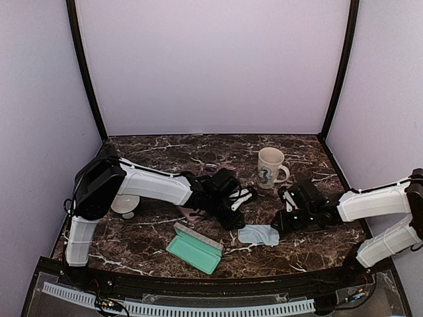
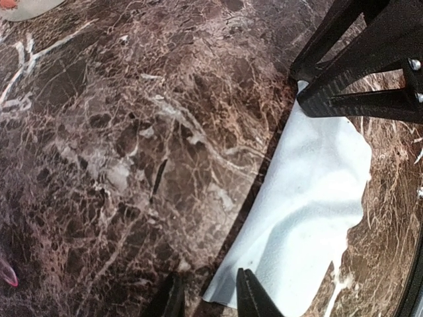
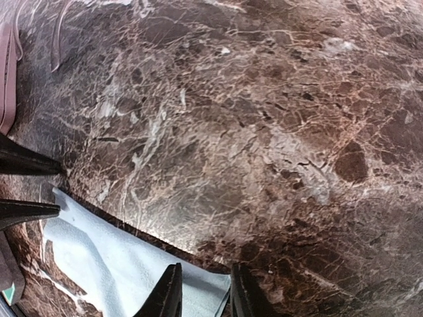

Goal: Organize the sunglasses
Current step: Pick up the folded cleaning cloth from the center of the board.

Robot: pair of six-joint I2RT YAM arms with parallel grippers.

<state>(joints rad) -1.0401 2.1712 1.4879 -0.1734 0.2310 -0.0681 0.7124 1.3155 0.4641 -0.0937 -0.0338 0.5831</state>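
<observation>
Of the sunglasses I make out only clear, pinkish parts on the table behind my left wrist, partly hidden by the arm. A light blue cloth (image 1: 259, 234) lies flat between my two grippers. My left gripper (image 1: 239, 212) is low at the cloth's left end. Its jaws stand apart, with a corner of the cloth (image 2: 228, 290) between the fingertips (image 2: 254, 298). My right gripper (image 1: 283, 223) is at the opposite end, jaws also apart, straddling the cloth's corner (image 3: 211, 290). Neither holds anything.
An open green case (image 1: 195, 247) lies near the front edge. A pink case (image 1: 190, 212) sits under my left forearm. A cream mug (image 1: 271, 168) stands behind the grippers. A white round object (image 1: 125, 205) is at the left.
</observation>
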